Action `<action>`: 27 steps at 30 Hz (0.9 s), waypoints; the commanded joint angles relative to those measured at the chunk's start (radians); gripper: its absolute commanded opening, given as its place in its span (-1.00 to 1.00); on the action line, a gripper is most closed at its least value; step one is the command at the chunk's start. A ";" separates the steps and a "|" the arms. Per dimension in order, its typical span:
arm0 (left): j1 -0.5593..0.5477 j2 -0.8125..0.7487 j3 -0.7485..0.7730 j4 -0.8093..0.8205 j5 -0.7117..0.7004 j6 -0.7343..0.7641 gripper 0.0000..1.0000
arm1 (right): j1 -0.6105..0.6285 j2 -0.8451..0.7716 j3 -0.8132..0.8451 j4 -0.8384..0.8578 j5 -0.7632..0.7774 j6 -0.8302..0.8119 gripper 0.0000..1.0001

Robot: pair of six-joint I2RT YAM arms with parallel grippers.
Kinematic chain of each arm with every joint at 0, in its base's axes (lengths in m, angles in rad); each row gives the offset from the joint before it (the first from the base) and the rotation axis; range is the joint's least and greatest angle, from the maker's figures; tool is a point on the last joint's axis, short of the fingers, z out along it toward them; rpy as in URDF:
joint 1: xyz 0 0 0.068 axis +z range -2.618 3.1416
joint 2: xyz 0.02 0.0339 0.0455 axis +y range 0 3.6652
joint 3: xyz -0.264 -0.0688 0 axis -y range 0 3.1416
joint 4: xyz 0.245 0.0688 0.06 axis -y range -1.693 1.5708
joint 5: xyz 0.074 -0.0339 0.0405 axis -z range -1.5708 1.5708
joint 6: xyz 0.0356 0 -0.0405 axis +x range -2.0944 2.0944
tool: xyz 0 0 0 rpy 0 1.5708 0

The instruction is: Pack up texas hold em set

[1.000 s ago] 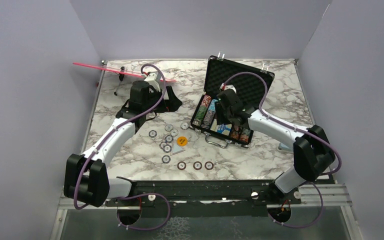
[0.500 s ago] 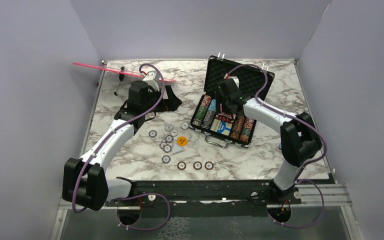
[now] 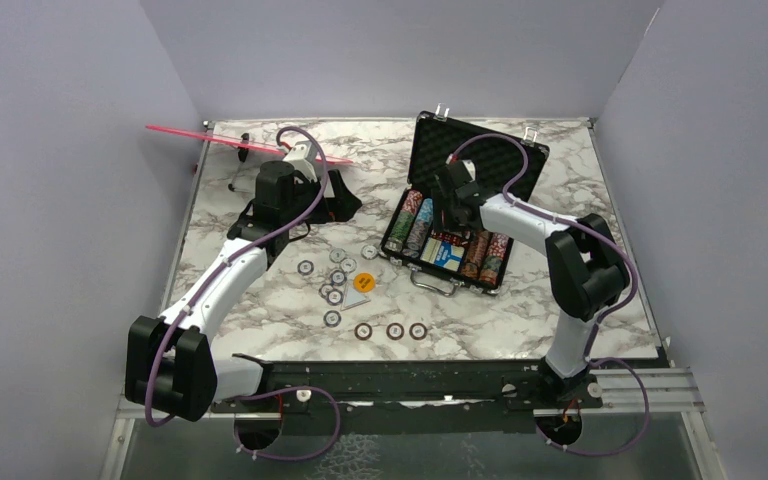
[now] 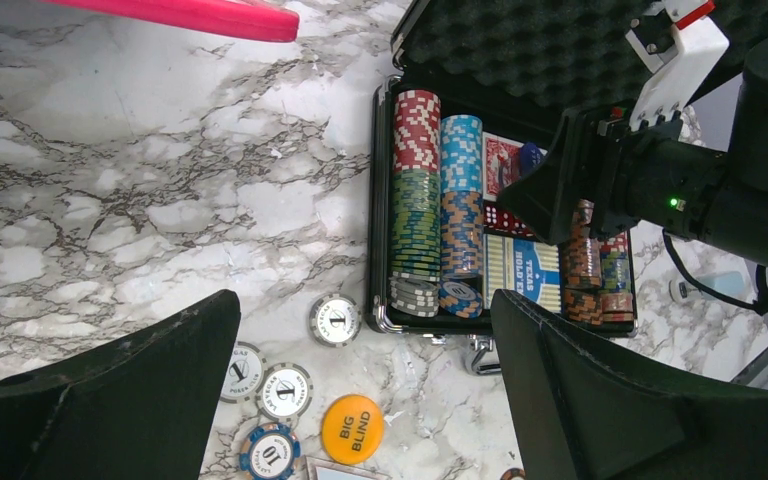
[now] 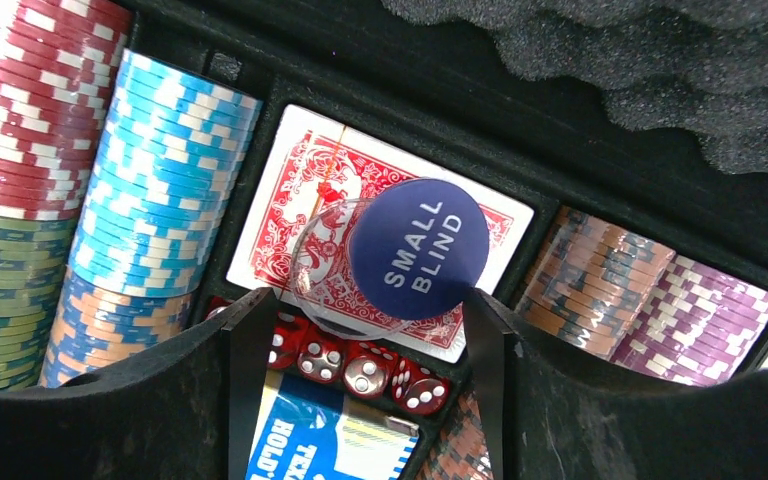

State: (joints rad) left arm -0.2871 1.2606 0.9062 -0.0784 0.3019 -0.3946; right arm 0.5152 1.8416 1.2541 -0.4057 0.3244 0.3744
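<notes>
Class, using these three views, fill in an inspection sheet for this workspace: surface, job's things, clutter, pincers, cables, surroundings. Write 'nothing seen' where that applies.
Surface: marble-pattern table.
Job's things: black briefcase open, foam lid up; chip rows, red card deck and dice inside; SMALL BLIND button lies on the deck; BIG BLIND button and loose chips on the table left of the case.
Clutter: pink strip at the far left.
Pincers: left pincer open, empty, above the table; right pincer open over the case.
Cables: purple cable loops off each arm.
Surroundings: plain pale walls on three sides.
</notes>
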 commanded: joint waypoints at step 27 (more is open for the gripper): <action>0.033 -0.010 -0.003 0.008 0.010 0.004 0.97 | -0.029 -0.015 0.054 -0.027 0.037 -0.046 0.30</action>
State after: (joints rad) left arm -0.2619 1.2606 0.9062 -0.0803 0.3027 -0.3950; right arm 0.4908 1.8542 1.2819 -0.4004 0.3317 0.3393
